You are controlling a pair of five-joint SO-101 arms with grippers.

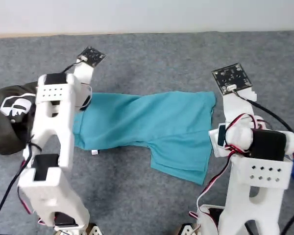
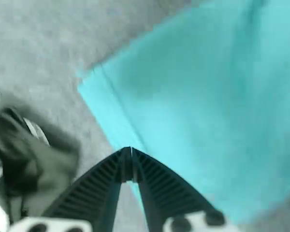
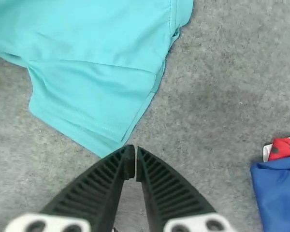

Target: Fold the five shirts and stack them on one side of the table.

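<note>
Grey counter (image 1: 152, 54) carries everything.
- Teal shirt (image 1: 152, 122): centre of the counter, lying mostly flat, with one flap hanging out toward the robot on its right-arm side. No tidy fold made yet.
- Dark shirt (image 1: 10, 122), white print: beside the teal shirt's left-arm end, in a crumpled heap, unfolded.
- Blue garment (image 3: 280, 193) with a red bit: well apart from the teal shirt, on the right-arm side. Cannot tell whether it is folded.
- Left pincer (image 2: 128, 162): closed, tips at the teal shirt's edge. Cannot tell whether cloth is pinched.
- Right pincer (image 3: 131, 157): closed, nothing held, just beside the flap's corner, over bare counter.

Judgement: early stage. I see no stack, the teal shirt's fold is still open, and the dark shirt is untouched.
</note>
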